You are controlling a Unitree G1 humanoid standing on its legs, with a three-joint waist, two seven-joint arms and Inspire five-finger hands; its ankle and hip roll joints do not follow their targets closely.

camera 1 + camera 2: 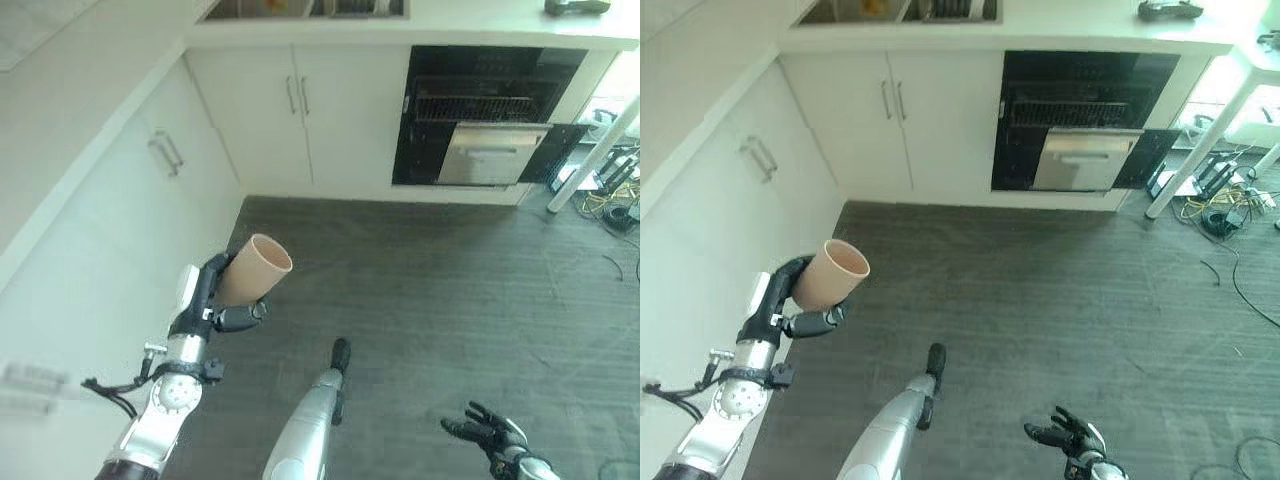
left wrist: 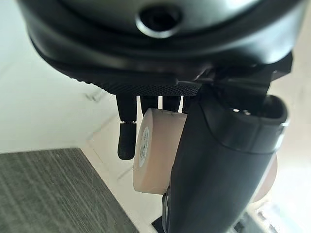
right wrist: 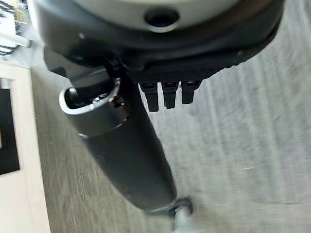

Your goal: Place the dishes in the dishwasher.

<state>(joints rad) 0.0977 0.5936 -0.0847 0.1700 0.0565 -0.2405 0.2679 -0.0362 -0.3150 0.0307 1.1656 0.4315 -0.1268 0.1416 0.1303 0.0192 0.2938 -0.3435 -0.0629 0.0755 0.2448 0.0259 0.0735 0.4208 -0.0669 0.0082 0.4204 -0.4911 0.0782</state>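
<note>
Left hand (image 1: 205, 300) grips one tan cup (image 1: 255, 270); right hand (image 1: 487, 432) open

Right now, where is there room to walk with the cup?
The dark floor is bare between the left hand holding the beige cup and the open dishwasher. It gets crowded with cables by the white table leg.

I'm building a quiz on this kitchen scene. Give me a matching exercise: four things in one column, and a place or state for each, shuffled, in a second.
Things:
1. tan cup
2. right hand
3. dishwasher
4. left hand

Places or states:
A. open, across the floor under the counter
B. fingers spread, holding nothing
C. held on its side, mouth facing away
D. curled round the cup

Pairs: 1-C, 2-B, 3-A, 4-D
</note>
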